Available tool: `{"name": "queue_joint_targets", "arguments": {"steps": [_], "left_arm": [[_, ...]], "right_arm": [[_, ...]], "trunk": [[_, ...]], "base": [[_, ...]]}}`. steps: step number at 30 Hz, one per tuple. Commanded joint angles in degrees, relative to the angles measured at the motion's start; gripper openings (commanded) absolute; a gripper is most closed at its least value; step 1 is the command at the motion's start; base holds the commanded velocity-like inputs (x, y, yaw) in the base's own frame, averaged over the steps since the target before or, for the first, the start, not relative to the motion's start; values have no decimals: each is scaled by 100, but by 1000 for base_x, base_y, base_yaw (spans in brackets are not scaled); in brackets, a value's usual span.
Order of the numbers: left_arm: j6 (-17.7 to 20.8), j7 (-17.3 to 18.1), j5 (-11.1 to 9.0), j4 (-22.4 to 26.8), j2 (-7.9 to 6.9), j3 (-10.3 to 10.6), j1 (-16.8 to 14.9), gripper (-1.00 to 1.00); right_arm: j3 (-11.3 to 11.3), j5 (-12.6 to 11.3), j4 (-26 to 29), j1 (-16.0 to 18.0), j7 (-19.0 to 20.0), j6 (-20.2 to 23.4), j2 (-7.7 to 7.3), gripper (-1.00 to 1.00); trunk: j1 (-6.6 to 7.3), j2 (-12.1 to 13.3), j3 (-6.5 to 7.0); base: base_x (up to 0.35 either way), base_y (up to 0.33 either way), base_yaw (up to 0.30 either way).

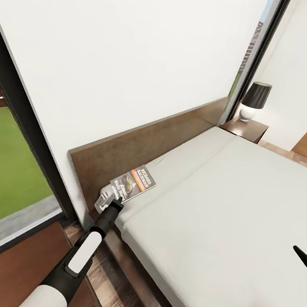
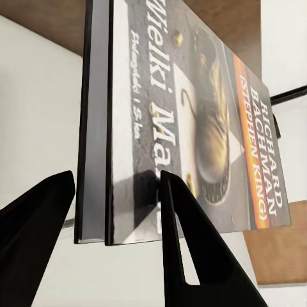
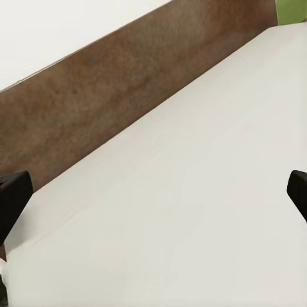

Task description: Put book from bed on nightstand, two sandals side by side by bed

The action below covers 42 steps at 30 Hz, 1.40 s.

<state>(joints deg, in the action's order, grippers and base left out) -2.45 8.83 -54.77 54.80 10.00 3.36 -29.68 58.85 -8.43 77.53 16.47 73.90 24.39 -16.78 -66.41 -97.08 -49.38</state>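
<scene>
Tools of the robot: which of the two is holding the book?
The left tool: its fingers clamp the book by the headboard. The right tool is open, with nothing in it, over the bare mattress.

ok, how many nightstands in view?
2. One nightstand under the lamp at the bed's far side; the other at its near side, beside the left arm.

You could read "RICHARD BACHMAN (STEPHEN KING)" on and beside the orange band of the book (image 2: 192, 128). Its cover title began "Wielki Ma", the rest hidden. A smaller cursive line beside it was probably too blurred to read.
</scene>
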Motion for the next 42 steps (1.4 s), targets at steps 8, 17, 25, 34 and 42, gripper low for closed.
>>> {"name": "queue_joint_targets", "arguments": {"steps": [8,17,25,34,42], "left_arm": [[81,22,-59,-5,0,7,-3,-100],[199,25,-56,-5,0,7,-3,-100],[201,22,-57,-5,0,7,-3,-100],[209,22,-60,-5,0,9,-3,-100],[208,22,-60,-5,0,15,-3,-100]], "right_arm": [[4,-18,-1,4,19,57,0,100],[4,-18,-1,4,19,57,0,100],[4,-18,-1,5,19,57,0,100],[5,-18,-1,5,19,57,0,100],[4,-18,-1,4,19,57,0,100]], "trunk": [[1,-2,-4],[1,-2,-4],[1,-2,-5],[1,-2,-35],[1,-2,-42]], "base": [[-119,0,0],[-173,0,0],[-6,0,7],[0,0,142],[0,0,27]]}}
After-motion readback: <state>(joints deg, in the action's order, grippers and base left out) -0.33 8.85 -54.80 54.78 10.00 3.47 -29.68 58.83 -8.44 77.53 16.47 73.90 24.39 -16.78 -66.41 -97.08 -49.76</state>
